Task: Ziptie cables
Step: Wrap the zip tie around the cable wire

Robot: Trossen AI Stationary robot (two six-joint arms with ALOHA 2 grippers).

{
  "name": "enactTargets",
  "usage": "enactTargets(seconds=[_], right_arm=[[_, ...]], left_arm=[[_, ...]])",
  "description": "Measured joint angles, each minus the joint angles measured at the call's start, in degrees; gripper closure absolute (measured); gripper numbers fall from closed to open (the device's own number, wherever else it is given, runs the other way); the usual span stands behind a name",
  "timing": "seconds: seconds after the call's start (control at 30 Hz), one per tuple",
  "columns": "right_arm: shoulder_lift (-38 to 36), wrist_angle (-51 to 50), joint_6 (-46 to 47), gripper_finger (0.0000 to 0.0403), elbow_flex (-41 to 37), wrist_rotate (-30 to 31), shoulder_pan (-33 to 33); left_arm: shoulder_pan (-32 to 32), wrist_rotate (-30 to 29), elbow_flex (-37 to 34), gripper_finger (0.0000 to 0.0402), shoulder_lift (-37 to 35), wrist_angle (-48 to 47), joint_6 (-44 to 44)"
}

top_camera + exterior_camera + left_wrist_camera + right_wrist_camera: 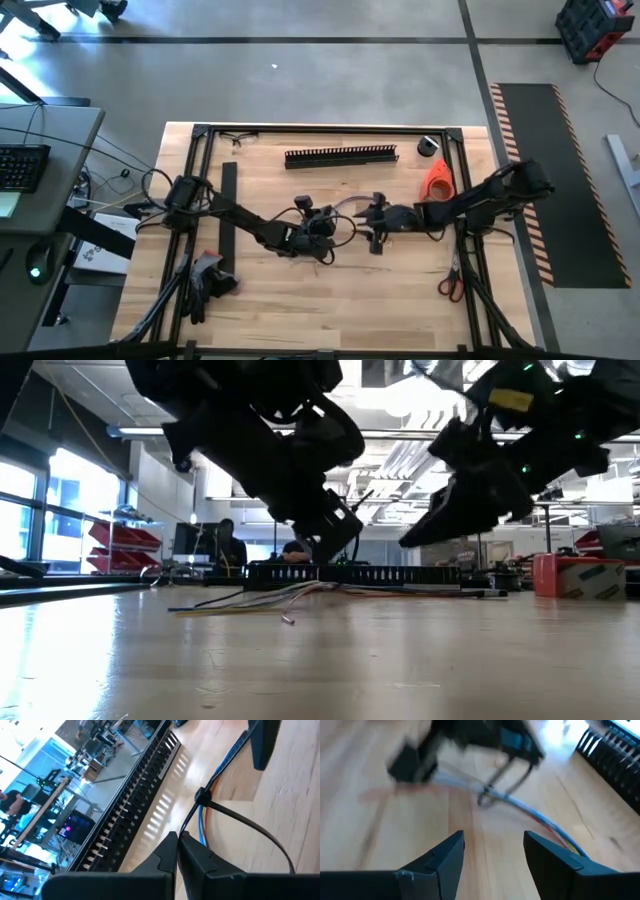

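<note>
Looks like the zip tie [202, 797] is already cinched around the cables [540, 817] mid-table, so next is probably tidying the tail or backing off. The right gripper [494, 851] hangs just beside the bundle, fingers spread and empty. The left gripper [178, 839] sits over it, pressed together; can't tell what it's pinching.

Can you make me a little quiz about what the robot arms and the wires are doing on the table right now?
1. True or false: a black zip tie is already looped around the cables.
2. Which gripper has its jaws open: A) left gripper B) right gripper?
3. What long black thing lies near the table's far edge?

Key:
1. True.
2. B; the left one's jaws are shut.
3. A slotted black strip.
</note>
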Motion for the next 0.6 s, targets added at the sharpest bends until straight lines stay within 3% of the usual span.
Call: enactTargets(seconds=[0.13,0.2,0.43,0.6], right_arm=[[2.54,8.28,13.43,0.0213,0.09,14.04,3.51],[3.19,9.46,15.87,0.0213,0.09,16.71,4.21],[4.61,20.89,16.24,0.0213,0.09,13.48,4.64],[4.61,20.69,17.31,0.0213,0.23,14.25,4.57]], left_arm=[[-0.01,-0.07,-0.02,0.0402,0.55,1.31,0.58],[-0.06,-0.86,0.02,0.0402,0.55,1.84,0.82],[-0.2,-1.07,0.02,0.0402,0.55,1.97,2.07],[-0.18,-1.09,0.02,0.0402,0.55,2.48,2.18]])
